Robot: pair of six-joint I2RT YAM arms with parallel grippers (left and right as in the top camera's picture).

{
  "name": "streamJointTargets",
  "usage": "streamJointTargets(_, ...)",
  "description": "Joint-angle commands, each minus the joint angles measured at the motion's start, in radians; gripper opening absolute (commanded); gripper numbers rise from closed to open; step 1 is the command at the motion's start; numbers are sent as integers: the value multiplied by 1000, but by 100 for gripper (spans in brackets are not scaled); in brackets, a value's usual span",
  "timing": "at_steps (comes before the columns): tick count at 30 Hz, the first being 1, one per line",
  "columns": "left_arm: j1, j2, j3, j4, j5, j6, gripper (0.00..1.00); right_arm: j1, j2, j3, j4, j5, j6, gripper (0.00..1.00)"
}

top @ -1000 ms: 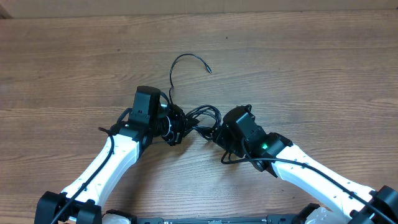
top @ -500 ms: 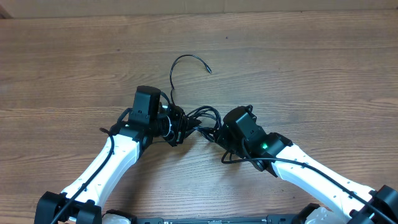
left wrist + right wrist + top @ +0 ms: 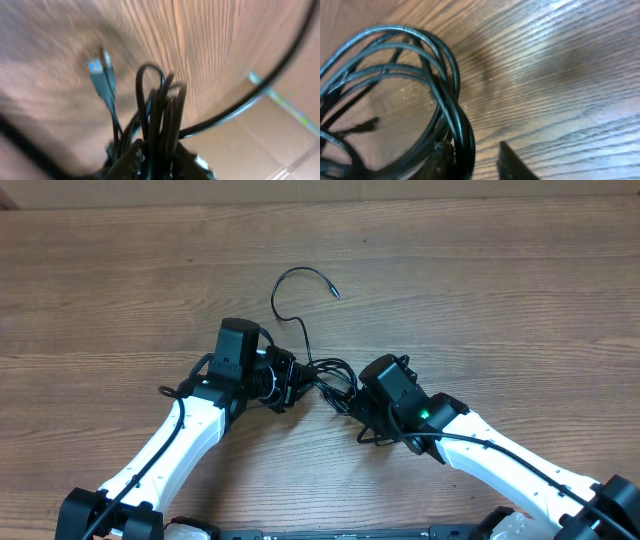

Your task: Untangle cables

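Note:
The black cables (image 3: 328, 370) lie bunched between my two grippers at mid table. One loose strand arcs up to a plug tip (image 3: 336, 293). My left gripper (image 3: 292, 385) points right into the bunch. In the left wrist view, the cables (image 3: 160, 110) stand between its fingers (image 3: 129, 161), and a blue plug (image 3: 97, 70) hangs beside them. That view is too blurred to show any gap at the left gripper (image 3: 157, 157). My right gripper (image 3: 350, 398) reaches in from the right and is open. A cable loop (image 3: 420, 65) rests against its left finger, with bare wood before the right finger (image 3: 512, 162).
The wooden table (image 3: 500, 300) runs to a pale edge along the top of the overhead view. Thick black cables fixed to the arms (image 3: 480, 442) trail behind each wrist. A pale floor or wall shows beyond the table in the left wrist view.
Both grippers' jaws have eased apart. The lower part of the loose strand has shifted right, away from the left wrist, and the bunch has drawn in slightly. The arms have scarcely moved.

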Motion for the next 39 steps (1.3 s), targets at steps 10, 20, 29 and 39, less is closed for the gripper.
streamJointTargets(10,6,-20,26,-211,-315,290,62,4,8,-16,-2,8,-3,62)
streamJointTargets(20,-51,-20,25,-323,-318,444,66,4,8,-16,-2,8,-3,84)
streamJointTargets(29,-152,-15,25,-325,-504,454,38,4,8,-16,-3,7,-3,91)
streamJointTargets(39,-189,93,25,-318,-491,351,34,4,8,-16,-10,7,-3,94)
